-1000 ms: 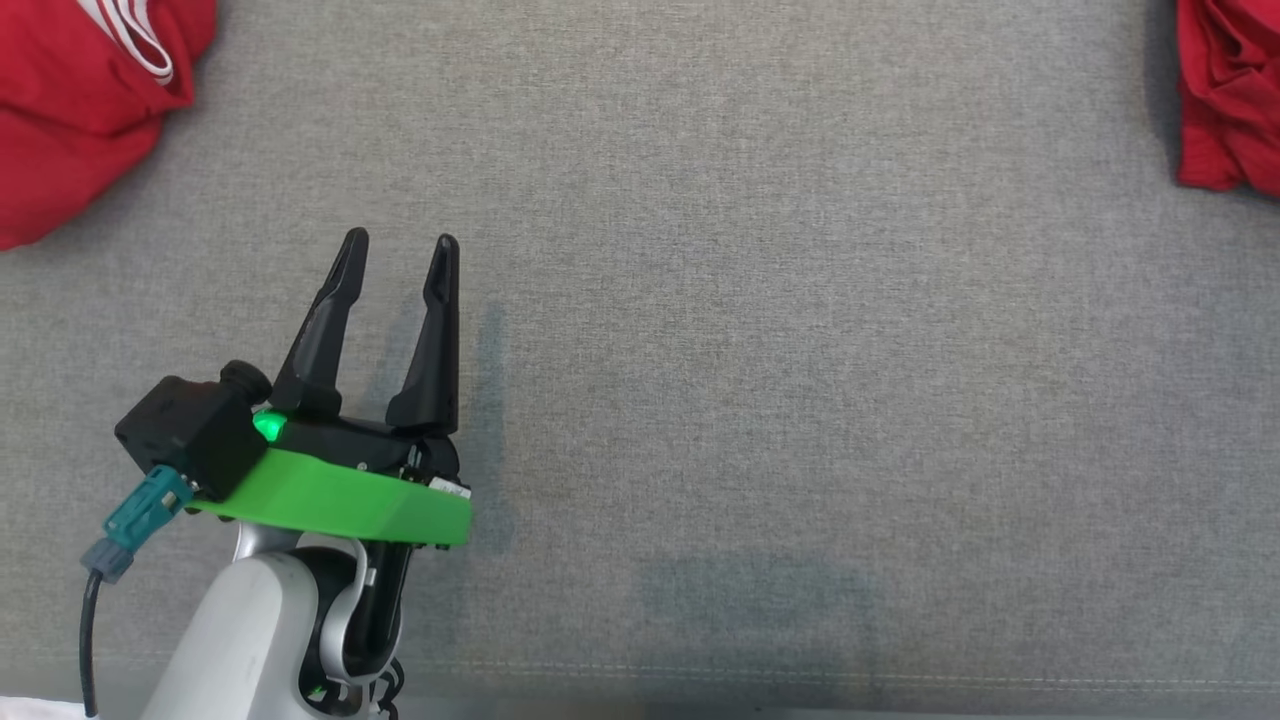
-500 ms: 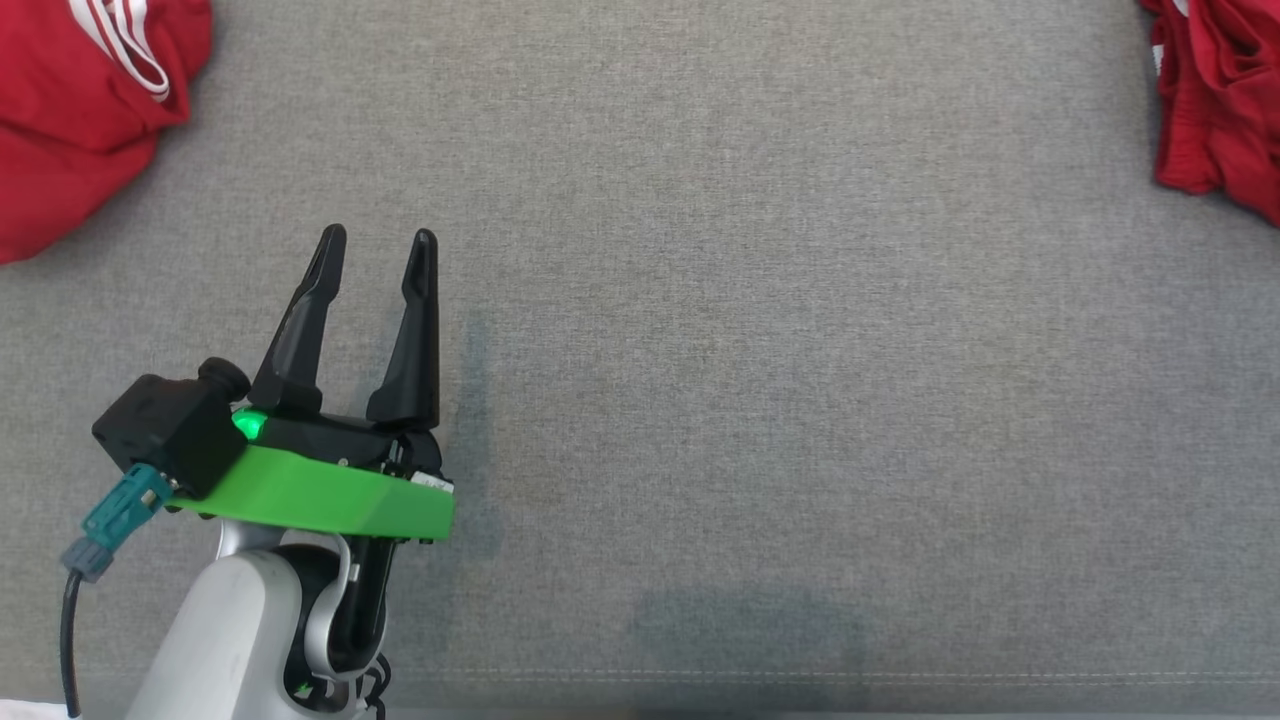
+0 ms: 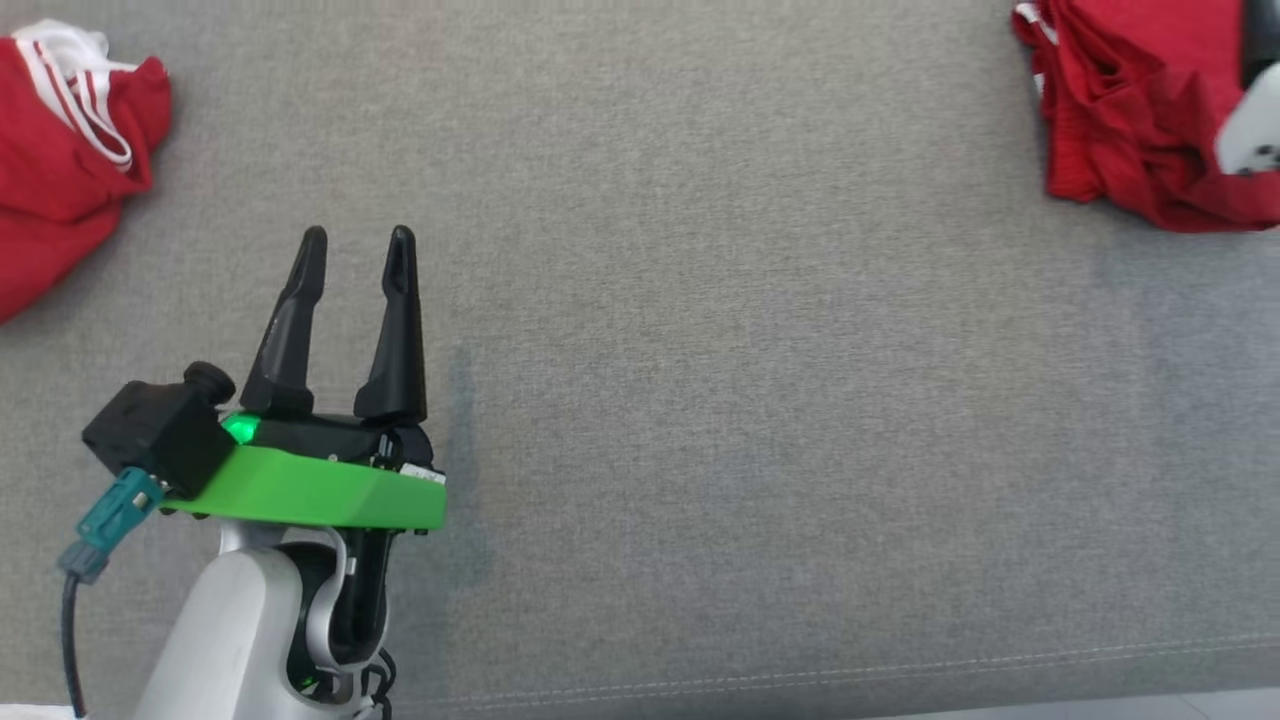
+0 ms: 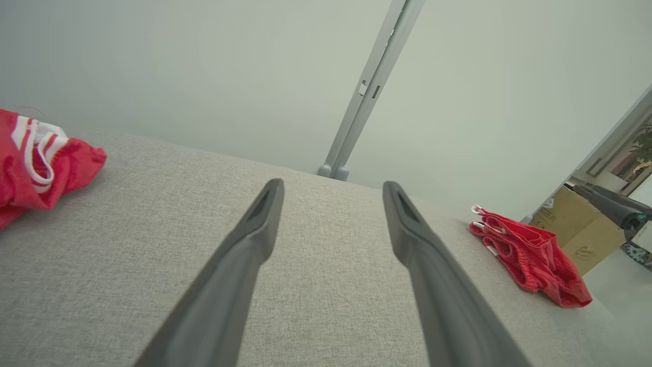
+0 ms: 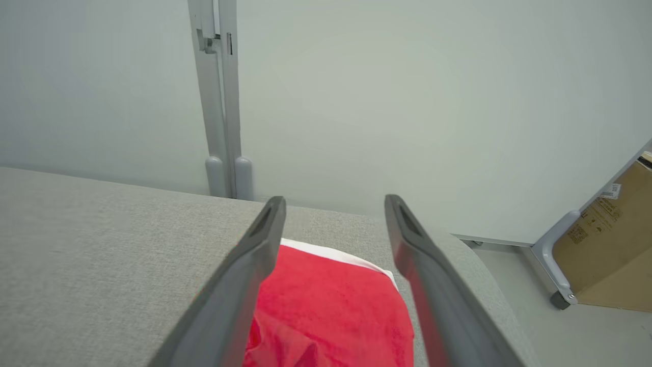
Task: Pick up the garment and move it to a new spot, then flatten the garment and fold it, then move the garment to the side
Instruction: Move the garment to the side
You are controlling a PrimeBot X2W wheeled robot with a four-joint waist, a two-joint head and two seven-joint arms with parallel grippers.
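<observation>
A crumpled red garment (image 3: 1120,120) with white trim lies at the far right of the grey fabric surface (image 3: 720,380). It also shows in the left wrist view (image 4: 530,255). My right gripper (image 5: 333,201) hovers open just above this garment (image 5: 331,306), with nothing between its fingers. A pale part of the right arm (image 3: 1250,130) overlaps the garment at the frame's edge. My left gripper (image 3: 355,240) stands open and empty over bare fabric at the lower left, and in its own view (image 4: 331,186) its fingers are spread wide.
Another red garment with white stripes (image 3: 60,170) lies bunched at the far left (image 4: 35,158). A pale wall with a grey post (image 5: 221,102) stands behind the surface. A cardboard box (image 5: 606,244) sits on the floor past the right end. The front seam (image 3: 800,675) runs along the bottom.
The head camera has turned, so the whole picture has slid left and more of the right garment and the right arm show. My right gripper has gone from shut to open. The left gripper stays open.
</observation>
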